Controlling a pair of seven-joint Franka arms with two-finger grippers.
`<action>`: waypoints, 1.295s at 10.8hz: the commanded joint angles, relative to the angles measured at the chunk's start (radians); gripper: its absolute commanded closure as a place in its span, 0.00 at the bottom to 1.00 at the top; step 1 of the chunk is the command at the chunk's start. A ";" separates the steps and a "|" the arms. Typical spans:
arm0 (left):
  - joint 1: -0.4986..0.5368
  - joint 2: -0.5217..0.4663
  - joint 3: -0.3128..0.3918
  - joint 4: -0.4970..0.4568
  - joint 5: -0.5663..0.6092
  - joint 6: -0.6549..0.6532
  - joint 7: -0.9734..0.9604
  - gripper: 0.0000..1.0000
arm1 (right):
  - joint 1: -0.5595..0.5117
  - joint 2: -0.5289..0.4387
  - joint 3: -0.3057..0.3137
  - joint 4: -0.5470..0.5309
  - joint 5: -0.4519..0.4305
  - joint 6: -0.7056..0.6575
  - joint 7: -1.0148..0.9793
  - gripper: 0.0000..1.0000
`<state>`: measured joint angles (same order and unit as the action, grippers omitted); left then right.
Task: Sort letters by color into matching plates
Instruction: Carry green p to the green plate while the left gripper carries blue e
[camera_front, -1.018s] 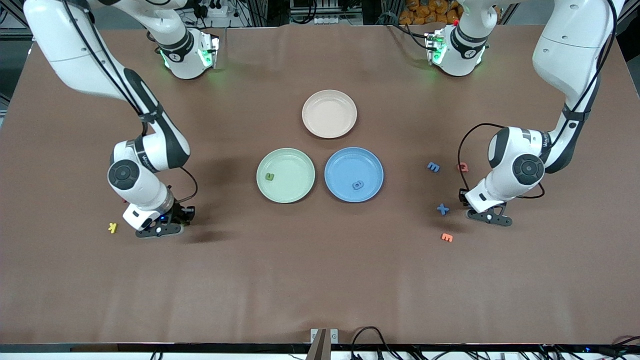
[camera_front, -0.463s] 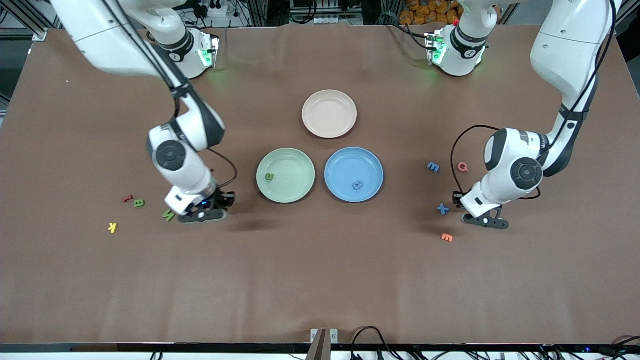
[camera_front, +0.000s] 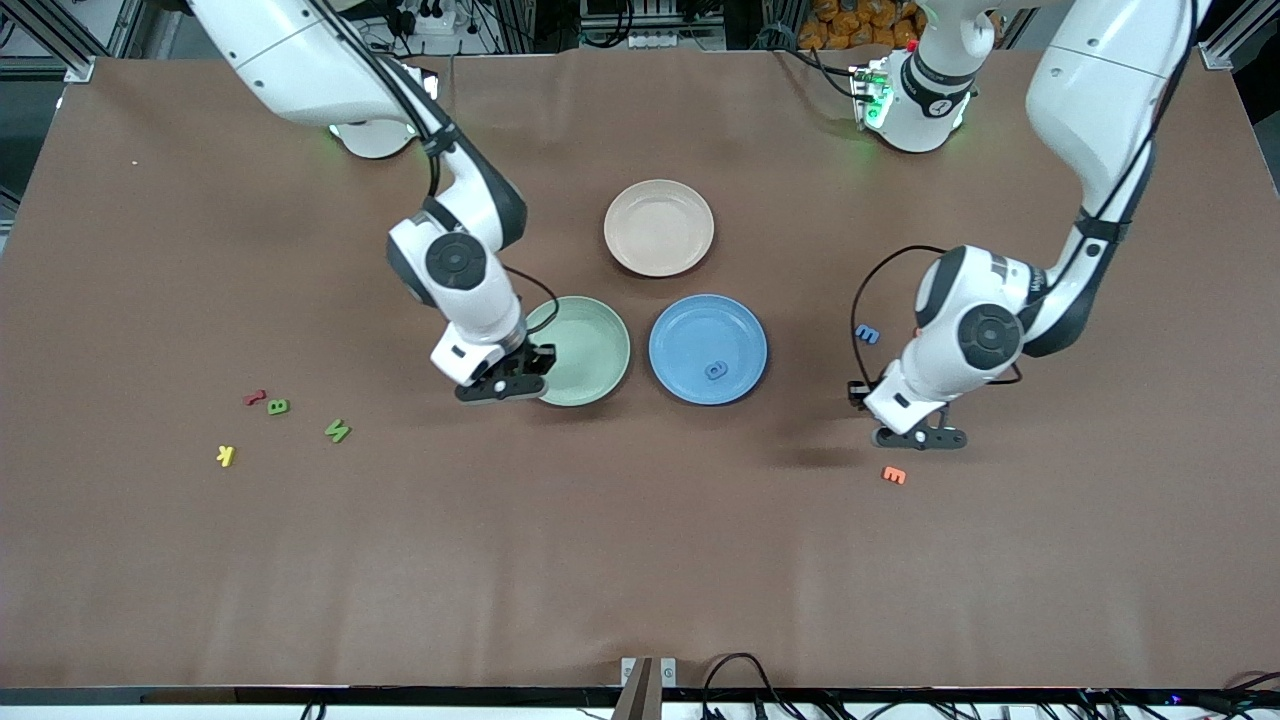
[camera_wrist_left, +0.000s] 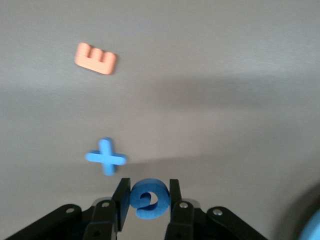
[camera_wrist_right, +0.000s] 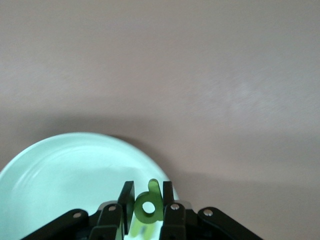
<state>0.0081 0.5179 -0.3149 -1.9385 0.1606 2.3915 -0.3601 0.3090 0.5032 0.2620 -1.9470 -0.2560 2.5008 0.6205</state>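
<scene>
Claws both loaded. Right claw, centre-left of the front frame, pinches a green letter over the rim of the green plate; the letter stands on edge between the jaws, ring end low, stem upward in the wrist view. Left claw, right of centre, pinches a blue letter (curled, ring-shaped), also on edge, above bare table near the blue X and the orange E.

Judgement: right arm should carry farther in over the plate's well before letting go, low, so the foam doesn't bounce out. Left arm must cross to the blue plate, which holds one blue piece, and lift clear of the rim.

Loose: blue m; green B and N lower left.
</scene>
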 joint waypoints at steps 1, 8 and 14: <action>-0.097 0.004 0.003 0.021 -0.010 -0.018 -0.163 1.00 | 0.054 -0.012 -0.004 -0.012 -0.011 -0.010 0.080 0.84; -0.293 0.048 0.002 0.066 -0.007 -0.018 -0.416 1.00 | 0.082 0.000 -0.004 -0.003 -0.011 -0.010 0.147 0.00; -0.379 0.083 0.008 0.093 -0.001 -0.018 -0.494 0.01 | -0.017 -0.025 -0.059 0.008 -0.012 -0.043 0.093 0.00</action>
<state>-0.3649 0.5874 -0.3176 -1.8839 0.1606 2.3907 -0.8431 0.3463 0.5007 0.2356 -1.9418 -0.2558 2.4755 0.7363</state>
